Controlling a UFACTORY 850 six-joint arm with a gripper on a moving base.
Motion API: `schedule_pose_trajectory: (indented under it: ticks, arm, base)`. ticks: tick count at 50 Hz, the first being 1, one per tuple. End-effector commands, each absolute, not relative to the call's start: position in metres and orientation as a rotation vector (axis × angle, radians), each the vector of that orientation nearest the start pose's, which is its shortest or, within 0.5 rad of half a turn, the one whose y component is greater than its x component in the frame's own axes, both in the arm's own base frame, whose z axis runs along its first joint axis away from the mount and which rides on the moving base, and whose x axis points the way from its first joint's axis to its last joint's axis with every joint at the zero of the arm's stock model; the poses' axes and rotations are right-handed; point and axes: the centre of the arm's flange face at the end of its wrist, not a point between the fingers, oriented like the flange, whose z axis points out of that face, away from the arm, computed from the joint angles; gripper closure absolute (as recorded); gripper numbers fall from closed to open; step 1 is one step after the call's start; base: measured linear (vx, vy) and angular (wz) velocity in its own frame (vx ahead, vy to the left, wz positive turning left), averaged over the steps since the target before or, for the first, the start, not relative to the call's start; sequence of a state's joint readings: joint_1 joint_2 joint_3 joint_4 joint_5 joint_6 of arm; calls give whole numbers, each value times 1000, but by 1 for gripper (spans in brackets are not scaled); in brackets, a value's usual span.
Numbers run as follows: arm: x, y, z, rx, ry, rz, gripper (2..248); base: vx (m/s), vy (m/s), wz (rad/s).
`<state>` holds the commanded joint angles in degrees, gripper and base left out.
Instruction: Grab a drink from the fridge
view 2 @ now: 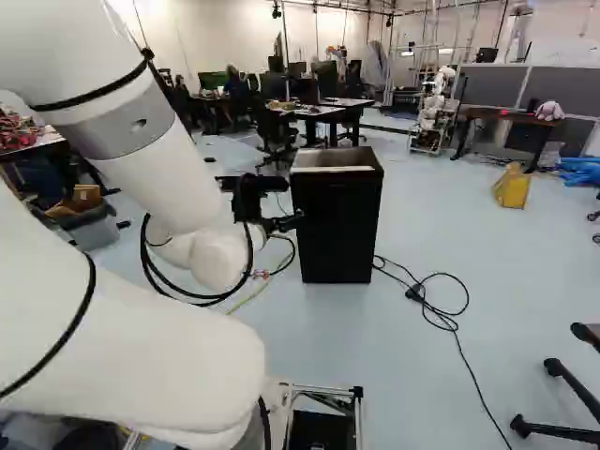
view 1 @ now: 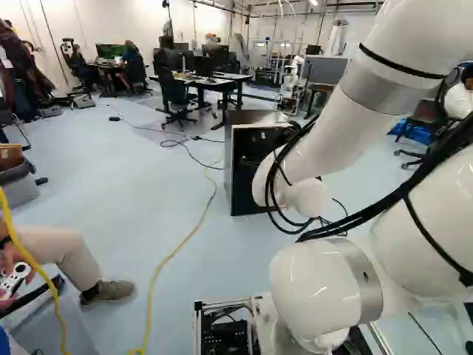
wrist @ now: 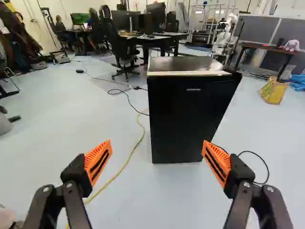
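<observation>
Currently, we have the fridge (wrist: 190,119) upright on the floor (wrist: 52,129), ahead of the gripper (wrist: 157,144). The gripper's fingers stand wide apart, and nothing is between their orange pads (wrist: 99,161). No drink is visible; we take its location to be inside the fridge. The door (wrist: 176,102) appears closed, though we cannot confirm that its seal is seated along every edge. We judge the step in hand to be the approach to the door.

We see no projecting handle on the front face and cannot tell which edge carries the hinge. Once the free edge is identified, we should hook or pinch the door there, close to its upper corner. Expect smooth, rigid, slippery panels and initial resistance from the seal, followed by a light swing. Pull slowly: a small fridge may slide or tip under a sharp load.

We cannot determine the drink's container. If it is a can or bottle, grip it around mid-body, keep it upright and apply moderate force; cold condensation may make it slippery, and thin walls may dent.

Keep the base off the black cable (view 2: 438,309), looped on the floor beside the fridge, and the yellow cable (wrist: 131,155), which runs past the opposite side.
</observation>
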<state>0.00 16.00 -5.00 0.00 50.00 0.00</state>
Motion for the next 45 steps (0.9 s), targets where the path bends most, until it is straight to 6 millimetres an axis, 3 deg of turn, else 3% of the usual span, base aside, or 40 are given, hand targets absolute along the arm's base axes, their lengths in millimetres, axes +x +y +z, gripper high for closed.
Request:
schedule_pose_trajectory:
  ticks: [45]
  arm:
    - [270,0,366,-2558,0,-1824,3]
  base:
    - [7,0,-1]
